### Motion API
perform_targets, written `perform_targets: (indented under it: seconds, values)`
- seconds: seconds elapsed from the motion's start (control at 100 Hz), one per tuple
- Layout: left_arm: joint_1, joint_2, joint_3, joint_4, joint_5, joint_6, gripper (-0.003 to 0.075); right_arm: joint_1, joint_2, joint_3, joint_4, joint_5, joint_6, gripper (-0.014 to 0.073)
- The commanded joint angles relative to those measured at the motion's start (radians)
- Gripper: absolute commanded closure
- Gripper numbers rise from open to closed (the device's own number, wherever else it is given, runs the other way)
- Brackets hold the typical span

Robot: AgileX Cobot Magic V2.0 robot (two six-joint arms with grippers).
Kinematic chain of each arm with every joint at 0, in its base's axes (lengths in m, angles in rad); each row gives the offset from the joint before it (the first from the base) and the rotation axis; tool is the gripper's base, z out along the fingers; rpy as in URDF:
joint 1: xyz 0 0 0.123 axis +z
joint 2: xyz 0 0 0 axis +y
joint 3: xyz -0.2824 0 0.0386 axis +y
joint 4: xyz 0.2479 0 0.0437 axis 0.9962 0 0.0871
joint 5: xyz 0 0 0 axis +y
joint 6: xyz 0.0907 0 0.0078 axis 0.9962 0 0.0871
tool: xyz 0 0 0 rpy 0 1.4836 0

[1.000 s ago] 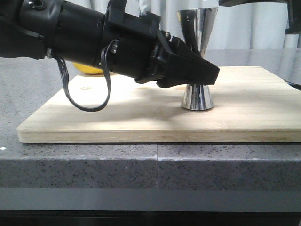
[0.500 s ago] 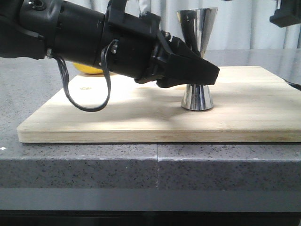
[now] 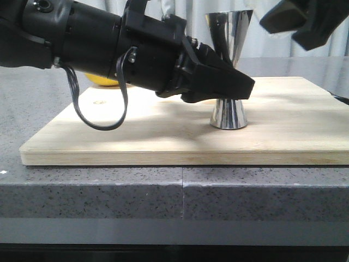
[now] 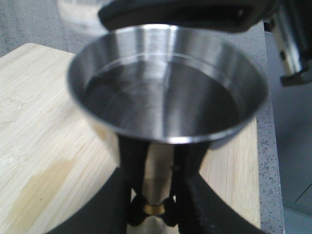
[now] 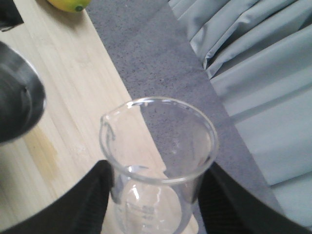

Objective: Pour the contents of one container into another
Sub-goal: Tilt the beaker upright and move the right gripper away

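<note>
Pale wood runs under everything: the cutting board (image 3: 180,136) carries the scene, with a yellow fruit (image 3: 103,81) half hidden behind the left arm. The left gripper (image 3: 240,86) reaches in from the left with its fingers closed around the waist of the steel jigger (image 3: 229,112), which stands upright on the board, long axis vertical; the left wrist view shows the black fingers (image 4: 122,195) pinching just above the gold band. The jigger's upper cup (image 4: 168,92) looks dark and glossy inside, perhaps holding some liquid, though I cannot tell for sure. Further right and higher, the right gripper (image 3: 305,22) hangs blurred at the top edge, above and to the right of the jigger's mouth, no longer over it. It grips the glass beaker (image 5: 158,161) between its two fingers, tilted, and the beaker appears empty or nearly so. The coming move likely means turning the beaker upright, then setting it down to the right of the jigger and letting go.
</note>
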Motion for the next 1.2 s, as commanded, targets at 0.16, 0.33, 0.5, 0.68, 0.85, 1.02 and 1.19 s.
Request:
perform_targets:
  seconds: [0.16,0.33,0.5,0.68,0.85,1.02,1.19]
  values:
    - [0.0,-0.055,-0.031,-0.029,-0.066,-0.008,0.0741,-0.064,0.016,-0.039,0.129,-0.055,0.005,0.0291]
    - [0.0,-0.055,-0.031,-0.029,-0.066,-0.008,0.0741,-0.154,0.016,-0.039,0.273,-0.122,0.005,0.0307]
    - [0.0,-0.055,-0.031,-0.026,-0.066,-0.008,0.0741,-0.229,0.022,-0.023,0.384,-0.259,0.005,0.0321]
    - [0.0,-0.055,-0.031,-0.026,-0.066,-0.008,0.0741,-0.239,0.083,-0.014,0.422,-0.324,0.005,0.0321]
    - [0.0,-0.055,-0.031,-0.026,-0.066,-0.008,0.0741,-0.239,0.17,-0.014,0.469,-0.408,0.005,0.0321]
    - [0.0,-0.055,-0.031,-0.026,-0.066,-0.008,0.0741,-0.239,0.246,-0.014,0.511,-0.503,0.005,0.0321]
    - [0.0,-0.055,-0.031,-0.025,-0.066,-0.008,0.0741,-0.248,0.312,-0.014,0.532,-0.56,0.005,0.0321]
